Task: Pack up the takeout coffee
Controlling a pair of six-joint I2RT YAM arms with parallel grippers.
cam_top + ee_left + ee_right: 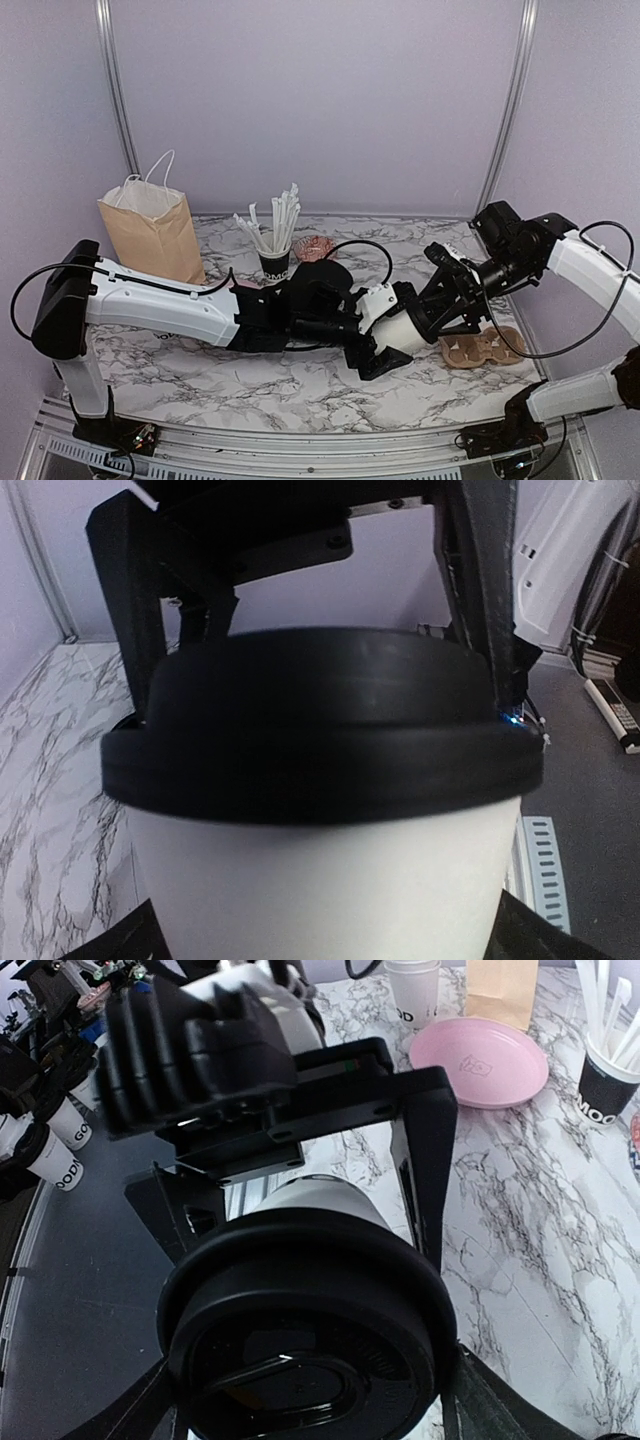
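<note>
In the top view, the brown paper bag (150, 235) stands at the upper left of the marble-patterned table (250, 390). The black paper cup of white straws (275, 262) stands at centre, right of the bag. The brown cardboard cup carrier (483, 348) lies at the right edge. The white paper cup with a round black plastic lid (408, 333) lies just left of the carrier, below and right of the straws.

Soft, even indoor light; the wrist views lose focus up close.
Overhead, only faint shadows lie on the desk (200, 390). In the left wrist view the takeout coffee (320, 880) is blurred, with a blue glint at 3 o'clock.
</note>
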